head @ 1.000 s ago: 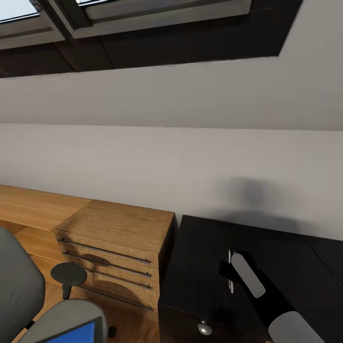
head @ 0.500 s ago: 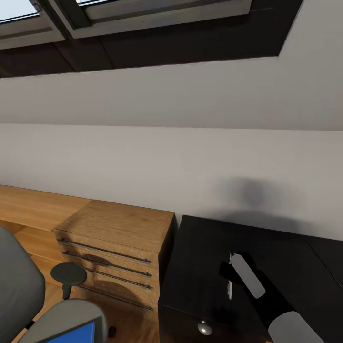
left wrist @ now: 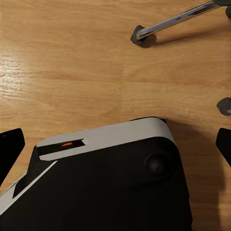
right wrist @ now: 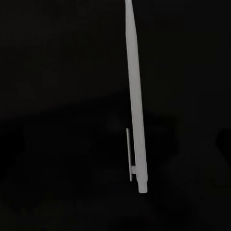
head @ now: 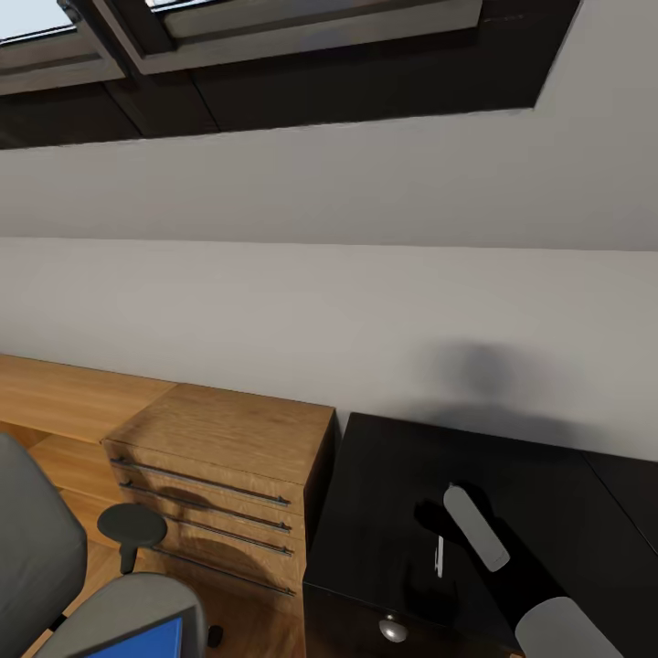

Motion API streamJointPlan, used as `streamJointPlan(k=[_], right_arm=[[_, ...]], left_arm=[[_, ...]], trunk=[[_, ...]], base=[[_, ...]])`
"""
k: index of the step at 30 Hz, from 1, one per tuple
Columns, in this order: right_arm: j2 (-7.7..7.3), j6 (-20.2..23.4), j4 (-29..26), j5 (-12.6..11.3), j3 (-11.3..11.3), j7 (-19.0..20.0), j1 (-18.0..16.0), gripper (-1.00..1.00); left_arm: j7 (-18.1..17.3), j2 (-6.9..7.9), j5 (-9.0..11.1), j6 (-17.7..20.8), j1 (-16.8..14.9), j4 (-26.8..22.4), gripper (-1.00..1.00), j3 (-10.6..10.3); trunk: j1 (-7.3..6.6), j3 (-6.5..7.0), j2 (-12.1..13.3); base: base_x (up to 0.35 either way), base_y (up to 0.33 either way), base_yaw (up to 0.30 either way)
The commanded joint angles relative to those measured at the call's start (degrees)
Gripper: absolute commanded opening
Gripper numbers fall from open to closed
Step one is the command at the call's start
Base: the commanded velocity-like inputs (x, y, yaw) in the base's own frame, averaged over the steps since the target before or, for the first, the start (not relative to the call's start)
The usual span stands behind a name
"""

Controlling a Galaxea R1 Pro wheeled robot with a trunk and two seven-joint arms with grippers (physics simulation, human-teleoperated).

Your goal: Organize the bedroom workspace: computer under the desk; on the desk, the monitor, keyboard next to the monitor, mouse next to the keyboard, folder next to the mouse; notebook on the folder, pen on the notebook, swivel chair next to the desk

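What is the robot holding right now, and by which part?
Left gripper: open, holding nothing. Right gripper: cannot tell. The white pen shows in front of it against the black desk, but its fingers are lost in the dark.

My right arm (head: 512, 571) is black with rounded light grey shells. My base (left wrist: 106, 183) is black with a white trim, an orange-lit slot and a round black knob.

The head view looks forward and down from well back at the wall, with the black desk (head: 384, 512) at 5 o'clock. The right wrist view faces that desktop closely, sharing the pen (right wrist: 135, 103). The left wrist view faces the wooden floor (left wrist: 72, 62).
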Motion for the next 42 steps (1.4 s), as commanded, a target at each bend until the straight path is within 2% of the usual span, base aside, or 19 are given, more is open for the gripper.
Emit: streamJointPlan(k=[1, 4, 7, 8, 13, 15, 16, 19, 21, 24, 25, 28, 31, 32, 35, 36, 39, 42], right_arm=[[-0.09, 0.1, -0.4, -0.4, 0.2, -0.5, -0.1, 1.0], [-0.4, 0.2, -3.1, -0.4, 0.4, -0.5, 0.0, 1.0], [-0.69, 0.2, -8.0, -0.4, 0.6, -0.5, 0.4, 1.0], [-0.97, 0.3, -12.6, -0.4, 1.0, -0.5, 1.1, 1.0], [-1.16, 0.3, -16.4, -0.4, 3.6, -0.5, 2.1, 1.0], [-1.2, 0.2, -17.8, -0.4, 5.5, -0.5, 2.3, 1.0], [-1.21, 0.3, -19.9, -0.4, 7.6, -0.5, 2.5, 1.0], [-1.24, 0.3, -20.8, -0.4, 8.8, -0.4, 2.6, 1.0], [-1.28, 0.3, -22.0, -0.4, 12.6, 0.3, 2.7, 1.0], [-1.27, 0.2, -22.4, -0.3, 15.7, 0.5, 2.7, 1.0], [-1.27, 0.2, -22.5, -0.2, 18.5, 0.6, 2.7, 1.0], [-1.23, 0.2, -22.7, 0.0, 21.0, 0.7, 2.7, 1.0], [-1.22, 0.2, -22.7, 0.1, 22.2, 0.7, 2.7, 1.0], [-1.22, 0.2, -22.7, 0.2, 24.3, 0.7, 2.7, 1.0], [-1.17, 0.2, -22.7, 0.7, 26.8, 0.7, 2.6, 1.0], [-0.66, 0.3, -21.4, 2.6, 29.7, 0.8, 2.3, 1.0], [-0.29, 0.3, -18.7, 4.6, 31.1, 2.3, 1.9, 1.0], [0.58, 0.3, -15.1, 7.3, 32.3, 7.5, 0.7, 1.0]], left_arm=[[0.2, 0.01, 0.6, -0.3, 0.0, -0.1, 1.0, -0.2], [0.2, 0.0, 0.6, -0.3, 0.0, -0.1, 1.0, -0.1], [0.1, 0.0, 0.6, -0.3, 0.0, -0.1, 1.0, -0.2], [0.1, 0.0, 0.6, -0.2, 0.0, -0.2, 1.0, -0.1], [0.1, 0.0, 0.7, -0.2, 0.0, -0.1, 1.0, -0.1], [0.1, 0.0, 0.7, -0.2, 0.0, -0.2, 1.0, -0.1], [0.1, -0.01, 0.7, -0.2, 0.0, -0.1, 1.0, -0.1], [0.2, -0.01, 0.7, -0.3, 0.0, -0.1, 1.0, -0.1], [0.1, 0.04, 0.7, -0.2, 0.0, 0.4, 1.0, -0.1], [0.1, 0.06, 0.7, -0.2, 0.0, 0.8, 1.0, -0.1], [0.0, 0.08, 0.7, -0.2, 0.0, 0.9, 1.0, -0.1], [0.1, 0.08, 0.7, -0.2, 0.0, 1.0, 1.0, -0.1], [0.1, 0.08, 0.7, -0.2, 0.0, 1.0, 1.0, -0.1], [0.1, 0.08, 0.7, -0.2, 0.0, 1.0, 1.0, -0.1], [0.1, 0.07, 0.7, -0.3, 0.0, 1.0, 1.0, -0.1], [0.0, 0.07, 0.7, -0.3, 0.0, 1.0, 1.0, -0.1], [0.0, 0.08, 0.7, -0.3, 0.0, 1.0, 1.0, -0.2], [0.0, 0.1, 0.8, -0.3, 0.0, 1.0, 1.0, -0.2]], trunk=[[0.0, -0.06, 0.0], [0.0, -0.06, 0.0], [0.0, -0.06, 0.0], [0.0, -0.06, 0.0], [0.0, -0.06, 0.0], [0.0, -0.06, 0.0], [0.0, -0.06, 0.0], [0.0, -0.06, 0.0], [0.0, -0.06, 0.0], [0.0, -0.06, 0.0], [0.0, -0.06, 0.0], [0.0, -0.06, 0.0], [0.0, -0.06, 0.0], [0.0, -0.06, 0.0], [0.0, -0.06, 0.0], [0.0, -0.04, 0.0], [0.0, 0.02, 0.0], [0.0, 0.09, 0.0]], base=[[-0.096, 0.0, 0.0], [-0.181, 0.0, 0.0], [-0.259, 0.0, 0.0], [-0.307, 0.0, 0.0], [-0.319, 0.029, 0.0], [-0.28, 0.143, 0.0], [-0.123, 0.248, 0.0], [-0.08, 0.273, 0.0], [-0.017, 0.296, 0.0], [0.043, 0.309, 0.0], [0.072, 0.315, 0.0], [0.083, 0.316, 0.0], [0.094, 0.317, 0.0], [0.096, 0.317, 0.0], [0.077, 0.254, 0.0], [0.021, 0.068, 0.106], [0.013, 0.044, 0.161], [0.007, 0.023, 0.216]])
